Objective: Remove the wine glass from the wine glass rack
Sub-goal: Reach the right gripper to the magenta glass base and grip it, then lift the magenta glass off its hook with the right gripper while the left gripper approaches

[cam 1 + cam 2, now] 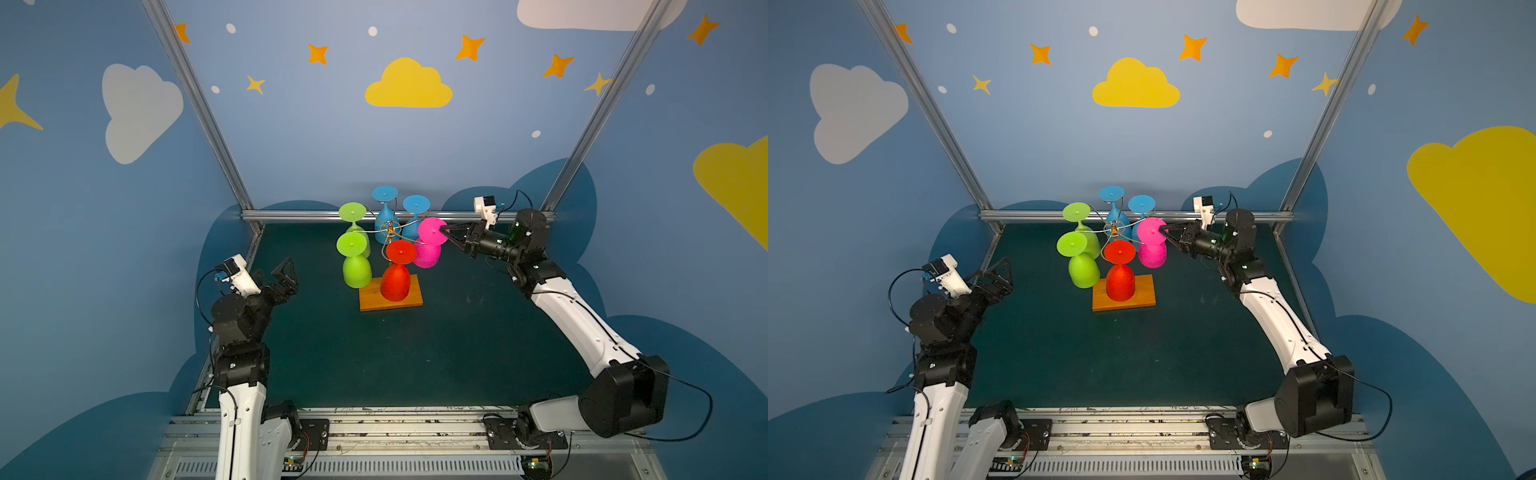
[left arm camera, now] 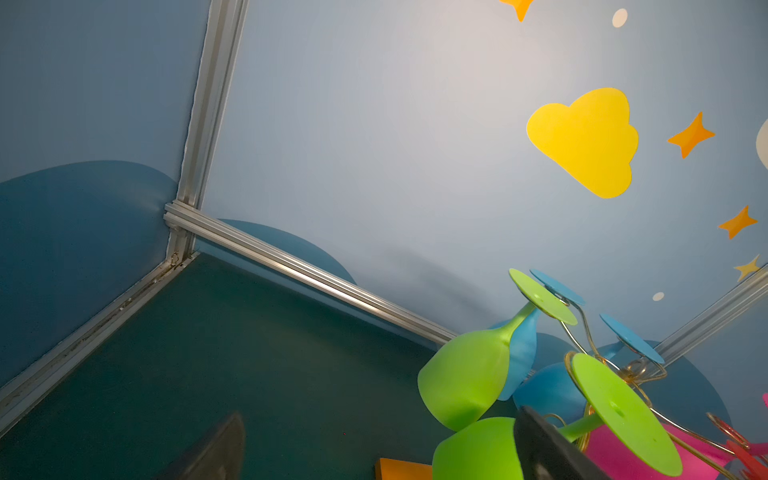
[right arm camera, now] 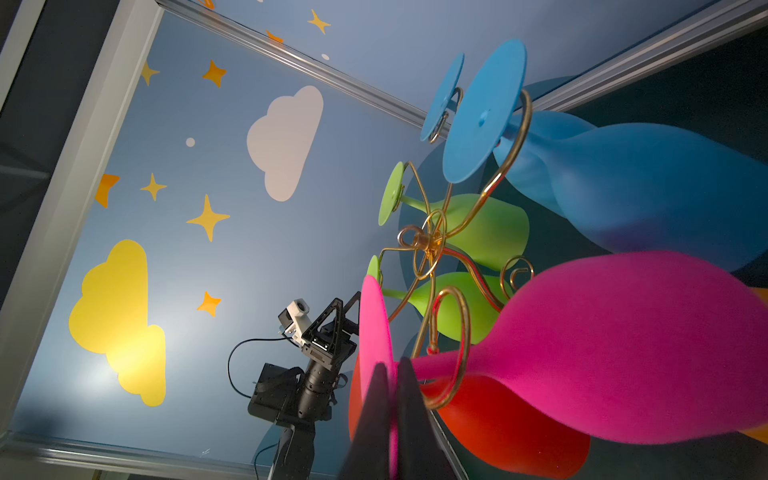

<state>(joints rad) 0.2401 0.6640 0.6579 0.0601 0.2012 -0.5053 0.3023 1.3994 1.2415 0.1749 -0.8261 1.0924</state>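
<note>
Pink wine glass [image 1: 428, 254] is hanging upside down on the right side of the wine glass rack [image 1: 371, 302], its foot being pinched by the right gripper [image 1: 447, 231].
The left gripper [image 1: 274, 272] is hovering with jaws spread, holding nothing, well apart from the rack. Two green glasses [image 1: 356, 270] are hanging on the rack's left, two blue glasses [image 1: 384, 194] behind, and a red glass [image 1: 395, 284] in front, crowding just beside the pink bowl. The red bowl is covering most of the rack's stem. The right fingers [image 3: 370, 424] are pressing flat on the pink foot's rim; the left wrist view is cutting the pink glass off.
</note>
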